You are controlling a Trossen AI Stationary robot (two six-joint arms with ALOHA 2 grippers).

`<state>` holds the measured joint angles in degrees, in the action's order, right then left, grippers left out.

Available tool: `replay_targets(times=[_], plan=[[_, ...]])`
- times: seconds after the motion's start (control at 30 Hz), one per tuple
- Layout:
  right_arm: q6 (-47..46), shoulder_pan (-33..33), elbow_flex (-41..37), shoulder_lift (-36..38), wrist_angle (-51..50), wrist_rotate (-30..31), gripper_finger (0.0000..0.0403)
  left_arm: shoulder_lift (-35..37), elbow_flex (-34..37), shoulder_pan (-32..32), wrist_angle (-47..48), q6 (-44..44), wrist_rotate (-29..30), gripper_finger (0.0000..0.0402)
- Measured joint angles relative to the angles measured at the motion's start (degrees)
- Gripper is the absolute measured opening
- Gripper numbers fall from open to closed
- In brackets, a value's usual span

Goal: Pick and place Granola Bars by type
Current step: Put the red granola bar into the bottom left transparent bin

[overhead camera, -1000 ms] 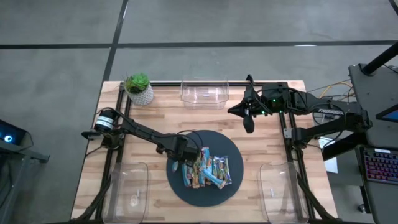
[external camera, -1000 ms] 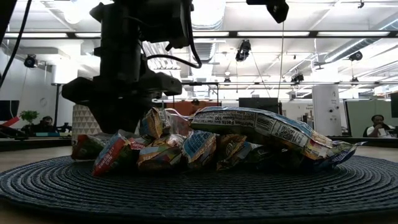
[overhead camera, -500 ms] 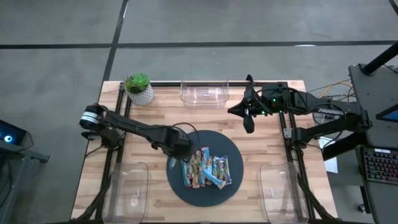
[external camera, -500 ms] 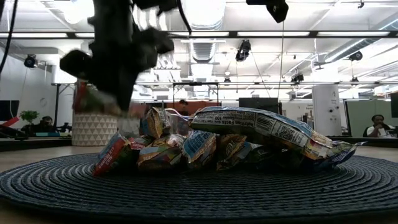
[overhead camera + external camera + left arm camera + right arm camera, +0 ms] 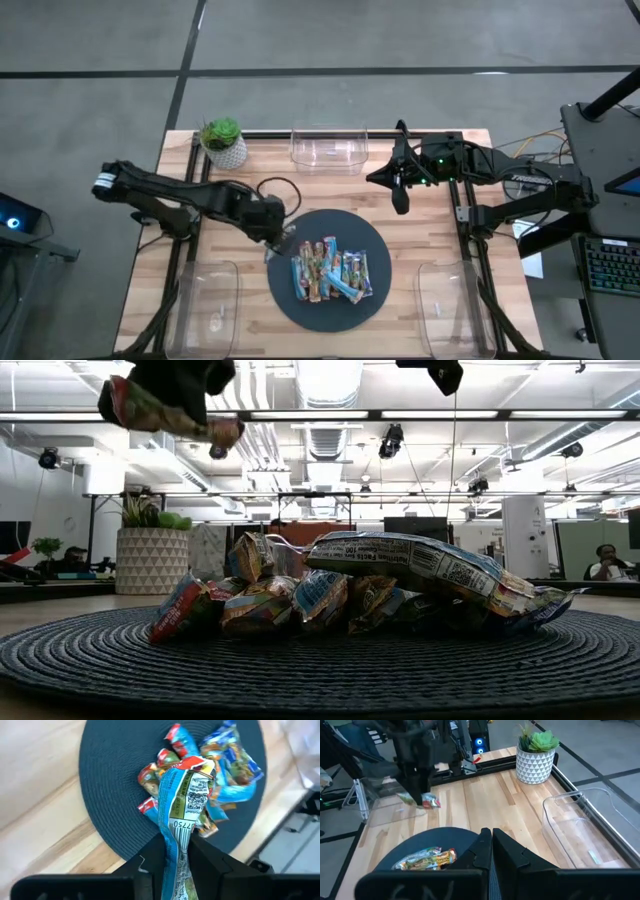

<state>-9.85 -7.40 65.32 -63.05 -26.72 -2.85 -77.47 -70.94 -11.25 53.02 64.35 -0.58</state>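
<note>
Aloft, one granola bar [image 5: 181,815] hangs — pinched in left tool [image 5: 172,865].

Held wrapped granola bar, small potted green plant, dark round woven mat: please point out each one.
Held wrapped granola bar [image 5: 181,815]: left wrist view, printed wrapper middle.
Small potted green plant [image 5: 222,141]: high view, where leaves meet white pot.
Dark round woven mat [image 5: 320,670]: low view, bare front weave.

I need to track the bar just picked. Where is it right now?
The lifted granola bar hangs pinched in the left gripper, off the table above the left edge of the dark round mat, beside the pile of bars.
</note>
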Motion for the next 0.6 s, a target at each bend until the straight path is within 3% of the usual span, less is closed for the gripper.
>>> replay_targets(times=[0.07, 0.27, 0.6], plan=[[-0.03, 0.0, 0.0, 0.0, 0.0, 0.0, 0.0009, 0.9, 0.0, -0.52, 0.02, -2.33, -0.98, 0.0064], [-0.22, 0.0, 0.0, 0.0, 0.0, 0.0, 0.0009, 1.55, 0.0, -4.55, 3.25, -6.47, -11.06, 0.0064], [-0.2, 0.0, 0.0, 0.0, 0.02, 1.57, 0.0009, 1.79, -0.01, -15.26, 12.51, -1.22, -16.57, 0.0064]])
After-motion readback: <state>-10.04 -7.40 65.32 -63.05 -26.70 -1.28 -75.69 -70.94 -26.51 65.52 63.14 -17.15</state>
